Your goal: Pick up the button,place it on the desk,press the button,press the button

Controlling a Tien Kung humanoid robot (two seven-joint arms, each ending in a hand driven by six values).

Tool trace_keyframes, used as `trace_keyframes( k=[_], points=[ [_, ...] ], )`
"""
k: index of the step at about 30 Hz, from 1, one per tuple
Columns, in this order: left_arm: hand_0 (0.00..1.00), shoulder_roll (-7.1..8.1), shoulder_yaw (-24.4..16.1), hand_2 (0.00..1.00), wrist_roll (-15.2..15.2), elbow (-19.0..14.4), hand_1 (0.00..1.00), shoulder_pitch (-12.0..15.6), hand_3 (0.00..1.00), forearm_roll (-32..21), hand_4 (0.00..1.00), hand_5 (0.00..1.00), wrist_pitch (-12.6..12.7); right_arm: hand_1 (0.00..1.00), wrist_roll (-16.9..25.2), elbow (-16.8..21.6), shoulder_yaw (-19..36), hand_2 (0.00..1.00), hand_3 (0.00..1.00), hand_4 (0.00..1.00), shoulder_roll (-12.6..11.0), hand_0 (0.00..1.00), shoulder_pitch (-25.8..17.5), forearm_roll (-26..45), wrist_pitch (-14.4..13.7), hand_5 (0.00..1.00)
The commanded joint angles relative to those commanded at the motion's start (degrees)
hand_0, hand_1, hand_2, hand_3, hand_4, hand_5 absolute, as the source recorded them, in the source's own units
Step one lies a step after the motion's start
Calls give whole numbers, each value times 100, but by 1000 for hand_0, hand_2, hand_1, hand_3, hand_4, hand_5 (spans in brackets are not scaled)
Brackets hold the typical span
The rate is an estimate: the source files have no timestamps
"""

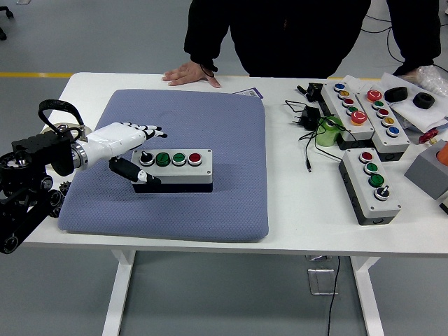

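Note:
A grey button box [183, 172] with a black knob, two green buttons and a red button lies flat on the blue pad [210, 119]. My left hand [148, 152] is at the box's left end. Its white fingers [143, 131] are spread out just behind the box's top edge, and the thumb [137, 175] lies along the front left corner. The hand does not clasp the box. A person stands at the far side with one hand [190, 72] resting flat on the table. My right arm does not show.
Three more button boxes [371, 183] [348, 108] [383, 119] sit at the right, with a green holder [327, 131], a black adapter with cables [306, 115], black rolls [396, 93] and a grey block [428, 171] near the right edge.

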Motion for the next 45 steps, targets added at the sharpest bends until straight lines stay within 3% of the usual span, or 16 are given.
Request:
trace_keyframes(
  k=[1, 6, 7, 12, 13, 18, 19, 24, 25, 30, 31, 36, 37, 45],
  points=[
    [903, -7, -122, 998, 34, -135, 943, 60, 970, 10, 934, 219, 37, 700, 0, 0, 0, 712, 581, 181, 1, 746, -2, 4, -1, 131],
    [903, -29, -576, 998, 342, -956, 943, 311, 970, 318, 934, 219, 381, 700, -1, 0, 14, 712, 581, 181, 2, 746, -14, -7, -2, 131],
    [591, -28, -602, 869, 421, -1110, 729, 336, 911, 343, 553, 2, 446, 700, -2, 0, 17, 712, 581, 181, 2, 746, -15, -13, -1, 131],
    [591, -9, -642, 869, 906, -1892, 729, 490, 911, 214, 553, 2, 632, 700, -6, 0, 21, 712, 581, 181, 0, 746, -37, -25, 1, 131],
    [532, 5, -616, 724, 985, -2031, 618, 519, 846, 148, 131, 2, 635, 700, -7, 0, 25, 712, 581, 181, 0, 745, -41, -33, 1, 130],
    [532, 27, -498, 724, 1131, -2423, 618, 620, 846, -266, 131, 2, 554, 700, -10, 0, 27, 712, 581, 181, 0, 745, -66, -33, 0, 130],
    [454, 22, -457, 632, 1142, -2466, 574, 629, 802, -399, 2, 2, 547, 700, -10, 0, 30, 712, 581, 181, 0, 745, -73, -36, -1, 131],
    [454, -21, -295, 632, 1212, -2523, 574, 649, 802, -799, 2, 2, 518, 700, -9, 0, 26, 712, 581, 181, -4, 745, -91, -36, -2, 131],
    [306, -31, -250, 373, 1229, -2519, 352, 651, 755, -792, 2, 2, 504, 700, -10, 0, 25, 711, 581, 181, -4, 746, -93, -37, -2, 131],
    [306, -59, -118, 373, 1246, -2510, 352, 671, 755, -690, 2, 2, 270, 700, -2, 0, -2, 711, 581, 181, -5, 746, -93, -2, -3, 131],
    [296, -69, -90, 296, 1232, -2501, 273, 665, 743, -656, 172, 2, 65, 699, 1, 0, -9, 712, 581, 181, -5, 746, -86, 10, -2, 131],
    [296, -70, 10, 296, 1180, -2480, 273, 658, 743, -705, 172, 2, -314, 699, 7, 0, -19, 712, 581, 181, -7, 746, -67, 32, -1, 131],
    [327, -69, 28, 296, 1177, -2476, 278, 656, 748, -715, 346, 2, -331, 700, 8, 0, -17, 712, 581, 181, -6, 745, -63, 31, -1, 130],
    [301, -45, 82, 263, 1208, -2448, 249, 615, 750, -680, 302, 2, -382, 700, 10, 0, -21, 712, 581, 181, -7, 747, -44, 49, 1, 131]
  ],
)
